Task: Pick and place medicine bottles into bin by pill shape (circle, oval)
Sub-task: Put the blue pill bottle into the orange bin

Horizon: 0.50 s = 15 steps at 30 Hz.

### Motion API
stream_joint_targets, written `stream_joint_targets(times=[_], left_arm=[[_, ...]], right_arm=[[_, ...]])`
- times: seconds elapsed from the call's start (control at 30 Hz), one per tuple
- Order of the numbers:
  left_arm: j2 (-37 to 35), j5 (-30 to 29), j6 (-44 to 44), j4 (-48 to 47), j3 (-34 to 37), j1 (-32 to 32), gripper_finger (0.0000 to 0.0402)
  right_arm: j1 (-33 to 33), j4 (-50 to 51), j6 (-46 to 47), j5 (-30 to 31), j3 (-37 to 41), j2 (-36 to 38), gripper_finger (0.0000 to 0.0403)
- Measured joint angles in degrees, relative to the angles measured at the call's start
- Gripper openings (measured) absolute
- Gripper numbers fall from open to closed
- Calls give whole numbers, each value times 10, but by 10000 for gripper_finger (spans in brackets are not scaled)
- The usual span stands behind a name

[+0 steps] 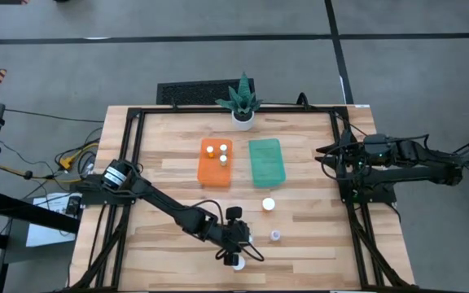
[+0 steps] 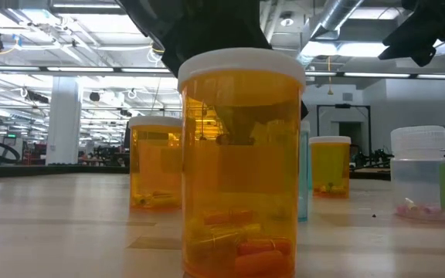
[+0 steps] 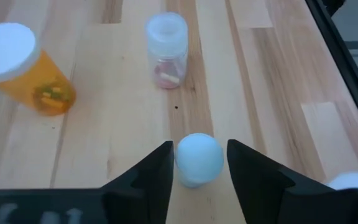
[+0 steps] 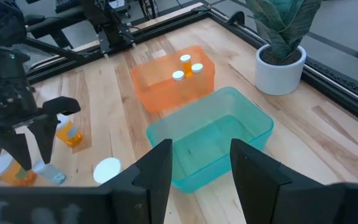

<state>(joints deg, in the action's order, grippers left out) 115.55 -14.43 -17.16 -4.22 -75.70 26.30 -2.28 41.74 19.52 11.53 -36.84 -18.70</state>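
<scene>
My left gripper [image 1: 234, 242] hangs low over the near middle of the table, fingers pointing down. It is open, and its fingers [image 3: 160, 168] stand on either side of the bluish-clear bottle [image 3: 197, 160], with thin gaps showing. That bottle stands upright on the wood. An orange bottle [image 1: 236, 262] stands near the table's near edge, and it fills the low view [image 2: 242, 162]. A wide-capped orange bottle [image 1: 269, 204] and a clear bottle [image 1: 275, 235] stand to the right. Three bottles [image 1: 216, 153] stand in the orange bin [image 1: 216, 171]. My right gripper [image 1: 326, 151] waits open at the right.
The green bin [image 1: 266, 161] sits right of the orange bin and holds no bottles. A white plant pot [image 1: 243, 118] stands at the far edge. Black frame rails [image 1: 344, 195] run along the table's sides. Bare wood lies left of the orange bin.
</scene>
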Motion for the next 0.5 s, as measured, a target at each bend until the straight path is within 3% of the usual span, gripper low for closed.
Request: stream_joint_targets(times=[0.5], left_arm=[[0,-4,-32,-3,-5,0,112]], right_arm=[[0,2,0,0,0,0,175]])
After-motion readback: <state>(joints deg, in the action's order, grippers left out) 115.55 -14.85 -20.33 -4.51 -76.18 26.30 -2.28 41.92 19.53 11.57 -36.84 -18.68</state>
